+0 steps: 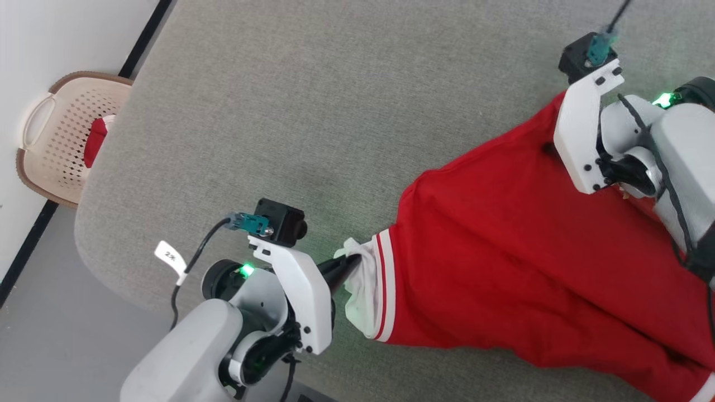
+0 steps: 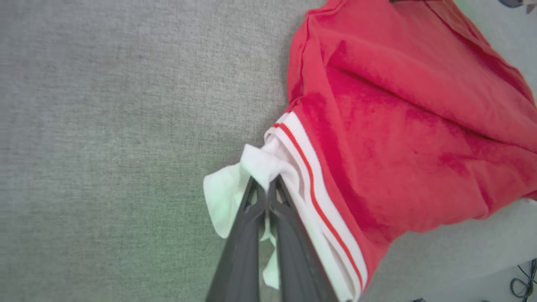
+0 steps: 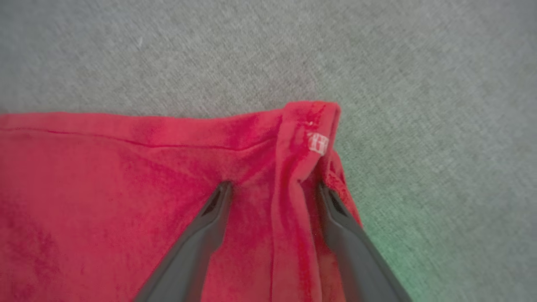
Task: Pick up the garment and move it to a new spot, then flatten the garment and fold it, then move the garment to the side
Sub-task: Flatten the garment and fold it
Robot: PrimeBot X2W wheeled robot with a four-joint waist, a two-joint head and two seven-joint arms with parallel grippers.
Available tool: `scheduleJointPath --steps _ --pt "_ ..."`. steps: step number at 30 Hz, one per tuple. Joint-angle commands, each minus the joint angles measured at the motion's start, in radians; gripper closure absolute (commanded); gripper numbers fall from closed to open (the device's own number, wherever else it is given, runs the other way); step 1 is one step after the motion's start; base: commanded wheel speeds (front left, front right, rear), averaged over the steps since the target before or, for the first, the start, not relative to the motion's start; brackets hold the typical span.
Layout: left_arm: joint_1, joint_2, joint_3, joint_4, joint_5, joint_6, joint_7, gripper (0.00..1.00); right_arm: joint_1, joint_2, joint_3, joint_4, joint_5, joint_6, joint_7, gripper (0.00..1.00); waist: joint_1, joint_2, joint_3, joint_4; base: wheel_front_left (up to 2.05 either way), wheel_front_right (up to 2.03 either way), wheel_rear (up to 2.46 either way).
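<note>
Jaws on the left gripper (image 2: 267, 184) are together, clamped on the white sleeve end (image 2: 226, 197). Those on the right gripper (image 3: 272, 186) stand apart, straddling a raised fold at a red corner of the garment (image 1: 503, 234), just below a small white label (image 3: 317, 143).

The garment lies bunched on the grey worktop (image 1: 313, 100), over its right part in the head view and well apart from the rounded corner. Its body is creased and its sleeve is drawn toward the left arm.

This looks like the flattening step, with one end held and the other not yet gripped. The next move calls for the right jaws to close on that fold, taking enough layers not to slip. Both arms should then lift the cloth up off the worktop, so that it hangs in the air.

Off the worktop, beyond its rounded corner, a pale perforated basket (image 1: 56, 167) sits on the floor. It holds a red item (image 1: 95, 142) with a bit of white, too small to identify.
</note>
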Motion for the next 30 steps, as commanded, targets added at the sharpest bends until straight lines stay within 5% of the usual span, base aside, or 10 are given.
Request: scheduleJointPath --steps 1,7,18,30 --pt "-0.014 0.002 0.003 0.005 -0.015 -0.003 -0.001 1.00 0.104 -0.014 0.051 0.077 0.022 0.000 0.051 1.00 0.0000 0.0000 -0.004 -0.005 0.00 0.00 0.00" --pt "-0.058 0.055 0.045 0.023 -0.019 0.006 0.027 1.00 -0.028 -0.017 0.029 0.048 0.085 -0.002 -0.085 1.00 0.0000 0.0000 -0.036 -0.047 0.00 0.00 0.00" --pt "-0.331 0.259 0.157 0.025 0.005 0.021 0.205 1.00 -0.124 -0.104 0.013 -0.112 0.160 -0.001 -0.209 1.00 0.0000 0.0000 -0.119 -0.195 0.00 0.00 0.00" --pt "-0.696 0.292 0.178 0.197 0.069 -0.060 0.283 1.00 -0.205 -0.111 -0.108 -0.182 0.157 -0.001 -0.237 1.00 0.0000 0.0000 -0.165 -0.339 0.00 0.00 0.00"
